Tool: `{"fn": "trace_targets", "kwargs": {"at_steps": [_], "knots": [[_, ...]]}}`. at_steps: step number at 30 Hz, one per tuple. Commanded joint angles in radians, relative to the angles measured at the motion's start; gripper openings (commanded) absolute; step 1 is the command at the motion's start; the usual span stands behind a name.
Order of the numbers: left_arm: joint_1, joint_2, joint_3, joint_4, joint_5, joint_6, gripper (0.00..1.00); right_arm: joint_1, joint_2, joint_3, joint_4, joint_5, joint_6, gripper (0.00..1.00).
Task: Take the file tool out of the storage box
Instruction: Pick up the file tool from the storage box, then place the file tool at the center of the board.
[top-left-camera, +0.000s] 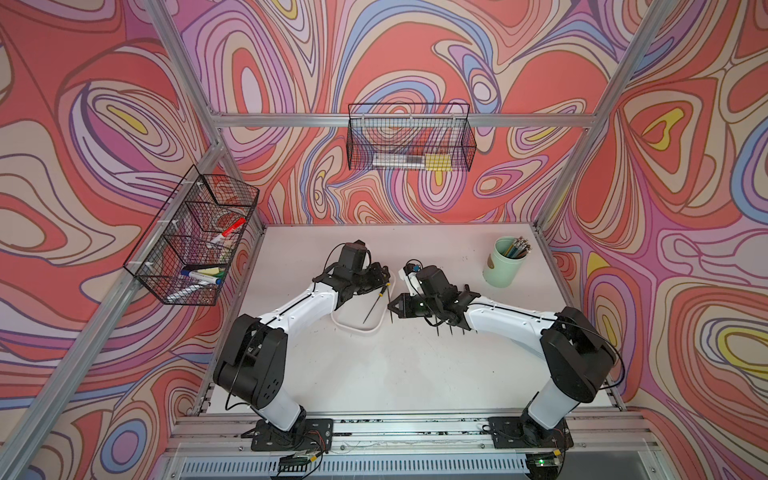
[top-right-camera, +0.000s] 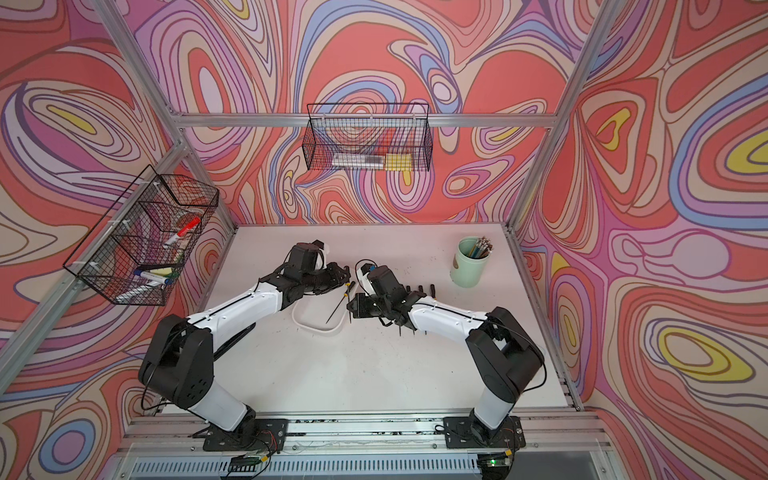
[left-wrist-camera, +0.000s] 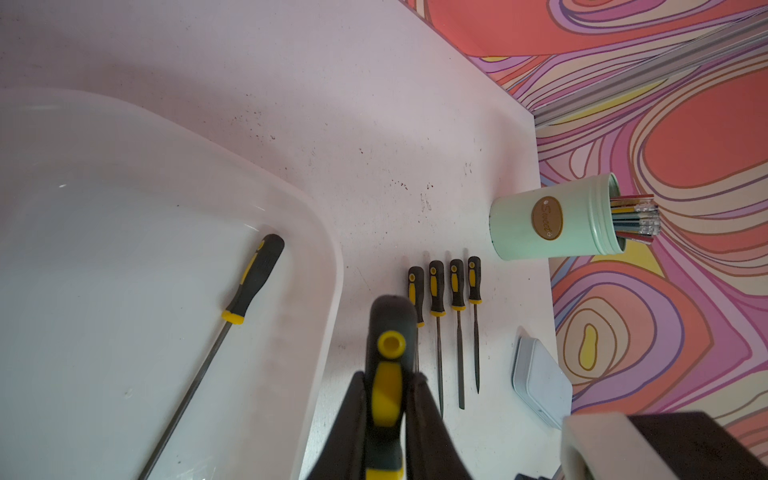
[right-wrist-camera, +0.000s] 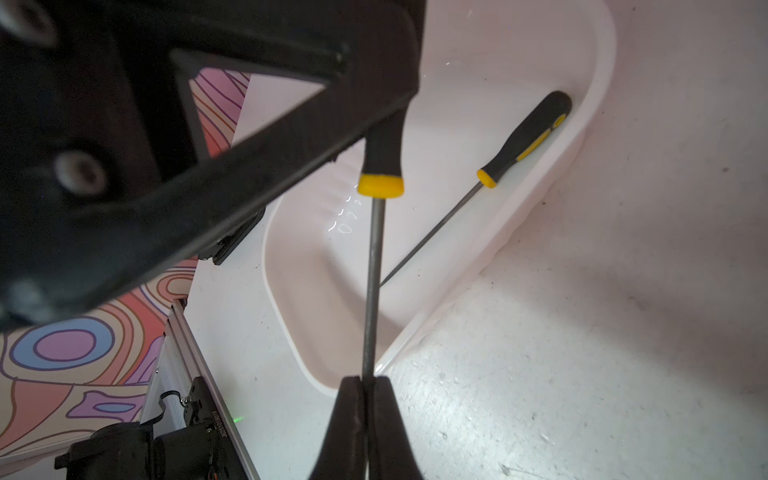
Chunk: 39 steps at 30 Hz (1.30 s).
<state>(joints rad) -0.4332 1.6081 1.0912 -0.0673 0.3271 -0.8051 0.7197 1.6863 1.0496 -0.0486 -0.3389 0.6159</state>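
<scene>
We pinch file (right-wrist-camera: 373, 266) with both: left gripper (left-wrist-camera: 386, 390) on handle, right gripper (right-wrist-camera: 365, 386) on metal rod, up out of storage box (right-wrist-camera: 600, 75). Second file (left-wrist-camera: 253, 278) lies in box beside left gripper, not yet taken.

Storage box (left-wrist-camera: 316, 249): white plastic, smooth, shiny, light spots on floor.
File tool (right-wrist-camera: 373, 270): thin grey metal rod, dull; handle black with yellow bits, looks like soft matt plastic.
Other file tool (left-wrist-camera: 253, 278) in box: same.
Tabletop (right-wrist-camera: 582, 332): white, matt, scratched, small dark specks.
Right pincer (right-wrist-camera: 365, 380), left pincer (left-wrist-camera: 388, 376): black matt plastic.
Pencil cup (left-wrist-camera: 582, 224): mint green, smooth, looks like painted metal.
Wire basket (top-left-camera: 361, 141): thin black metal wire.
Frame bar (top-left-camera: 291, 120): bare silver metal.
Arm cover (top-left-camera: 299, 303): white shiny plastic.
</scene>
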Motion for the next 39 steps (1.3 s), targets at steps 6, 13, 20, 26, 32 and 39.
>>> {"fn": "trace_targets", "kwargs": {"at_steps": [6, 13, 20, 26, 32, 39], "knots": [[-0.015, -0.017, 0.003, 0.022, 0.037, -0.011, 0.14, 0.006, 0.020, 0.042, 0.007, 0.004, -0.022, 0.00], [-0.015, -0.002, 0.023, -0.004, 0.050, 0.009, 0.52, 0.004, -0.001, 0.067, -0.067, 0.104, -0.050, 0.00], [-0.013, -0.012, 0.086, -0.155, -0.010, 0.124, 0.97, -0.029, -0.061, 0.066, -0.203, 0.208, -0.106, 0.00], [-0.011, -0.080, 0.085, -0.245, -0.083, 0.249, 0.99, -0.102, -0.139, 0.064, -0.420, 0.308, -0.185, 0.00], [-0.011, -0.107, 0.026, -0.270, -0.061, 0.314, 0.99, -0.228, -0.196, 0.088, -0.653, 0.351, -0.268, 0.00], [-0.013, -0.165, -0.076, -0.228, -0.028, 0.332, 0.99, -0.343, -0.172, 0.120, -0.801, 0.372, -0.331, 0.00]]}}
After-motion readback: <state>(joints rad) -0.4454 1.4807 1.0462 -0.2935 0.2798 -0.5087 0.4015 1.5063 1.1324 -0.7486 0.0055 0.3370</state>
